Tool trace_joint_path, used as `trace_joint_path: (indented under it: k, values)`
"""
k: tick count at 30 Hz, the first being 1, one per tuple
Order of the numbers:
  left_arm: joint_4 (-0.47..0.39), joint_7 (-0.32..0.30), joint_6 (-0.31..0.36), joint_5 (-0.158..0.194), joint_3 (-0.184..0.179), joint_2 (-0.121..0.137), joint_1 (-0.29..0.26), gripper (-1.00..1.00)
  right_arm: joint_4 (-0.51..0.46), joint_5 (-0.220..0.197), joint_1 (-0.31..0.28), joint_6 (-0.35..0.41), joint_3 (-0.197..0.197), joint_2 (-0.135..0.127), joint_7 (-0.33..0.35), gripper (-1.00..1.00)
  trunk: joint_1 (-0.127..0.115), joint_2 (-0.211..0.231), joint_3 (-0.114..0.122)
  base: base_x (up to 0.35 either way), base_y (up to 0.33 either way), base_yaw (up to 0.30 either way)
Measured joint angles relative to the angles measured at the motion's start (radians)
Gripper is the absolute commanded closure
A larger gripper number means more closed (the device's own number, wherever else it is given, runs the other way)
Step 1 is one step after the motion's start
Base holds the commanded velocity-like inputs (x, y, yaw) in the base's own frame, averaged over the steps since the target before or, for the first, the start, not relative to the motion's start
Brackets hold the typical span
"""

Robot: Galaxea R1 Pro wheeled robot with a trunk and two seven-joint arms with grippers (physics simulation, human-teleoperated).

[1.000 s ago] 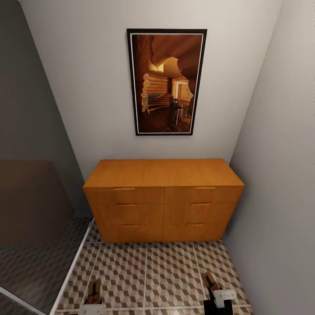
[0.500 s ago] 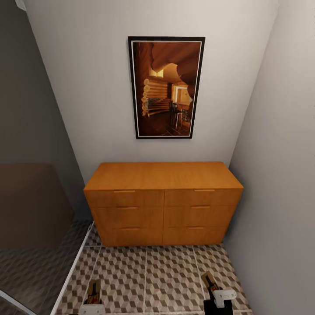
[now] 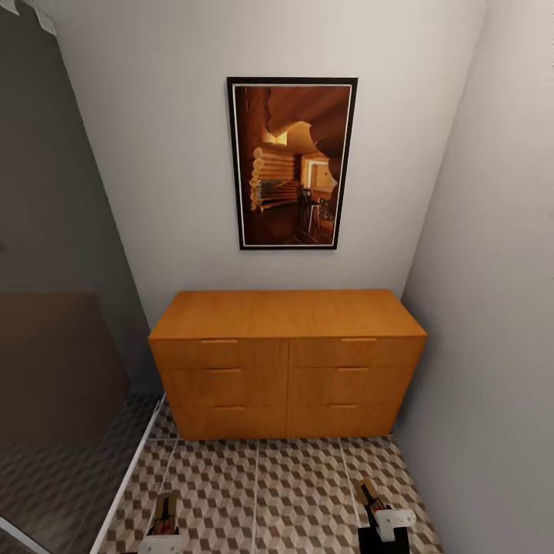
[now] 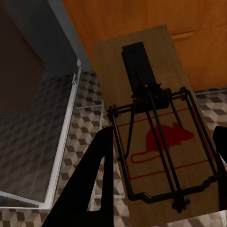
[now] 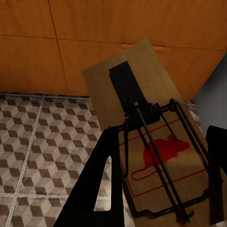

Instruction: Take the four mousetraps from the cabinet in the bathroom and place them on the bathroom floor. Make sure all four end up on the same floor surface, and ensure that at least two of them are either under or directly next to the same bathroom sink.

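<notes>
Tan wood, flat and rectangular: each gripper carries one mousetrap. Left mousetrap (image 4: 156, 127) shows a dark wire spring bar, a black tab toward its far end and a red mouse silhouette printed on the board; left gripper (image 4: 161, 161) is clamped on it, a dark finger (image 4: 92, 184) at either long edge. Right mousetrap (image 5: 149, 142) looks the same, with red mouse, coiled spring and black tab; right gripper (image 5: 158, 170) grasps it likewise between dark fingers (image 5: 94, 184).

Head view: both traps sit low in frame, left one (image 3: 164, 514) and right one (image 3: 369, 496), held above the bathroom floor (image 3: 292, 492) with its cube-pattern tiles and pale grout.

Cabinet (image 3: 286, 362) stands ahead against the back wall, orange-brown, two columns of three drawers, all fronts flush. Framed picture (image 3: 292, 161) hangs above it.

Room: cabinet's right end sits close to the grey right wall (image 3: 492, 308). Glass partition (image 3: 69, 369) with a pale frame edge bounds the left side. Open tile strip lies between robot and cabinet.
</notes>
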Motion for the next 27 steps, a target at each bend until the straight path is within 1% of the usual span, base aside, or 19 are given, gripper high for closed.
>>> trace_joint_path:
  k: [27]
  values:
    - [0.0, 0.0, 0.0, 0.0, 0.0, 0.0, 0.0, 1.0, 0.001, 0.001, 0.0, 0.0, 0.0, 0.001, 0.0, 1.0, 0.0, 0.0, 0.045, 0.0, 0.0, 0.0]
